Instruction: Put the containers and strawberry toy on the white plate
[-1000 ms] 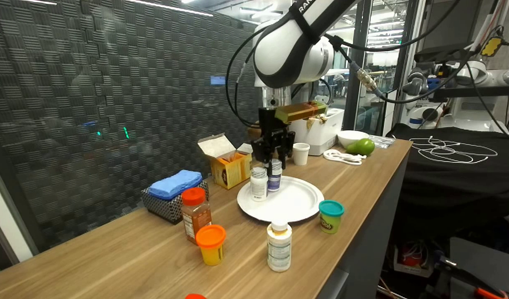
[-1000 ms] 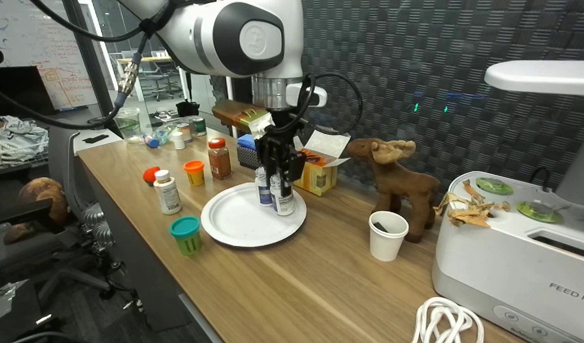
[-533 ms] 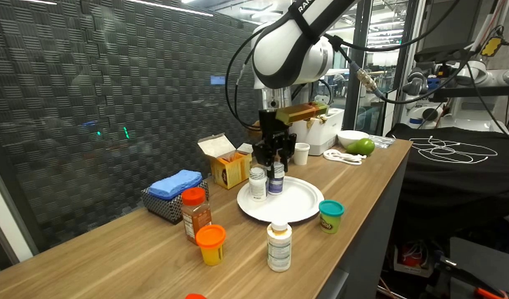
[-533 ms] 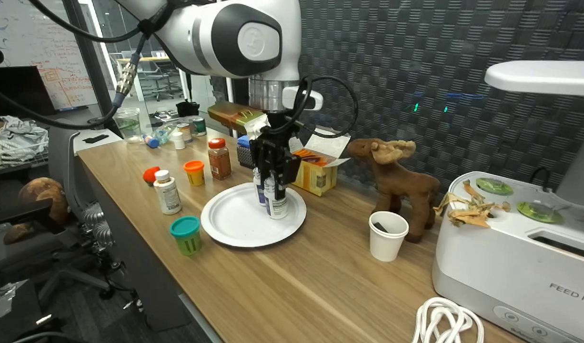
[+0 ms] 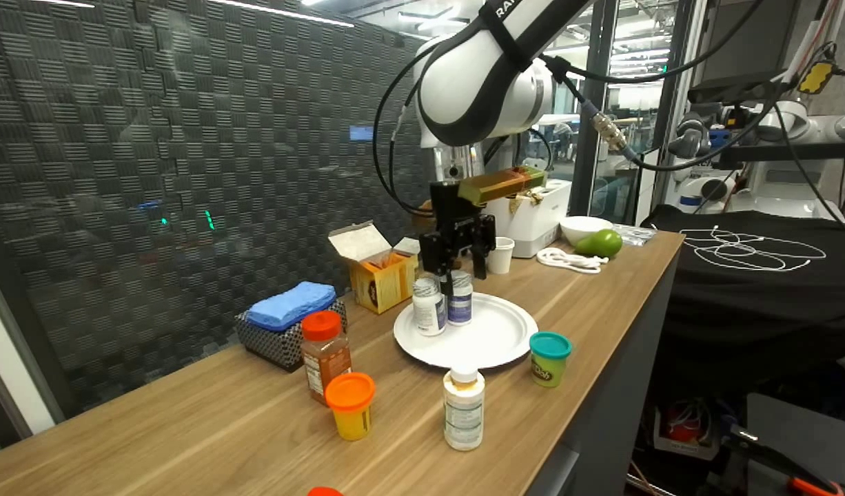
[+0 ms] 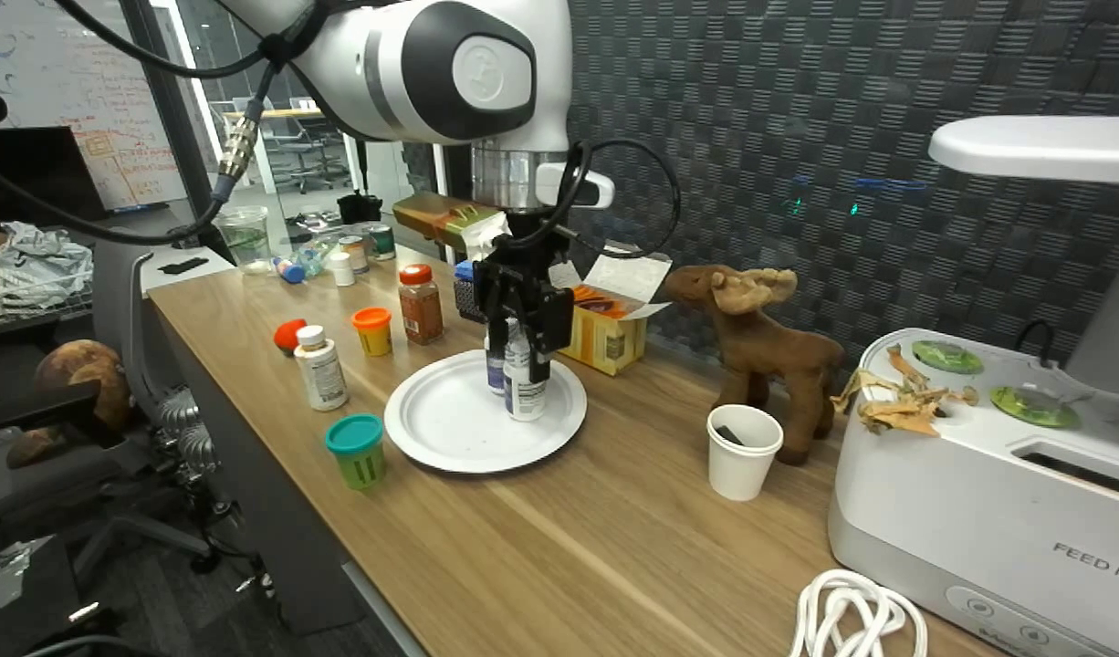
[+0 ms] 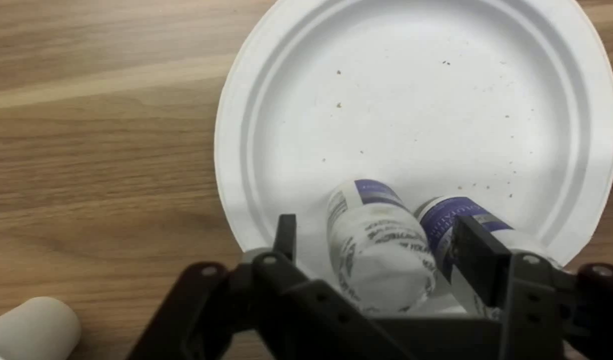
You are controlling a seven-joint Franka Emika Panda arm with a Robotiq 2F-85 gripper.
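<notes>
Over the flat round white plate (image 5: pixel 495 344), the black pincer (image 7: pixel 379 235) stands with its jaws spread apart around a white plastic bottle with a purple label (image 5: pixel 460 308), and in the wrist view gaps show on both sides of it, so the bottle stands free. That bottle is upright on the plate, and a matching purple-labelled white bottle (image 5: pixel 429 315) is upright just beside it; one of the black fingers (image 7: pixel 480 257) partly hides this neighbour in the wrist view, and whether they touch cannot be told. Off the plate, on the wood-grain counter (image 6: pixel 559 547), a white bottle with a white cap and pale label (image 5: pixel 464 413) stands upright near the rim, and a green tub with a teal lid (image 5: pixel 549 362) just beside it. Farther along are a clear jar with reddish contents (image 5: pixel 326 362) and, near it, a yellow tub with an orange lid (image 5: pixel 352 412). The red strawberry toy (image 6: pixel 288 335) lies on the counter near the pale-labelled bottle. A yellow cardboard carton with raised flaps (image 5: pixel 382 284) stands near the plate, and a brown plush moose (image 6: pixel 769 351) stands between that carton and a white plastic machine lettered FEED ME (image 6: pixel 961 511), with a white paper cup (image 6: pixel 742 467) near the moose.
</notes>
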